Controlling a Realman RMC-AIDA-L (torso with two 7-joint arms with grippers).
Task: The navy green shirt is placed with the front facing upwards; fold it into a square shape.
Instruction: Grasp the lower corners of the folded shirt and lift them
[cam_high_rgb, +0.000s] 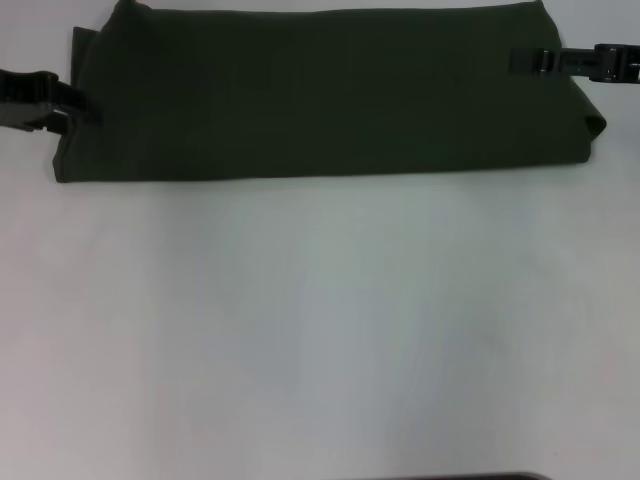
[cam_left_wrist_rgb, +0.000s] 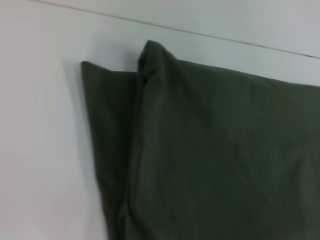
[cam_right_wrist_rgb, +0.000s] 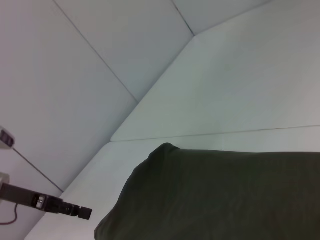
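1. Plainly, both grippers sit at the ends of the folded cloth: the left gripper (cam_high_rgb: 75, 112) meets the left end of the navy green shirt (cam_high_rgb: 320, 95), and the right gripper (cam_high_rgb: 528, 62) reaches onto its far right part.
2. Whether either pair of jaws is spread or pressed together cannot be told; each tip touches or overlaps the cloth, no more can be said.
3. The shirt lies as a long, dark band across the far side of the white table (cam_high_rgb: 320, 330), plain side up, no lettering showing. A small flap pokes out at its far left corner (cam_left_wrist_rgb: 107, 85), and the right end looks rounded and bunched.
4. Likely the step in hand is folding one end over toward the other to shorten the band into a square.
5. To do it well, each gripper should take every layer at its end, lift evenly, and lay edges flush so nothing bunches.
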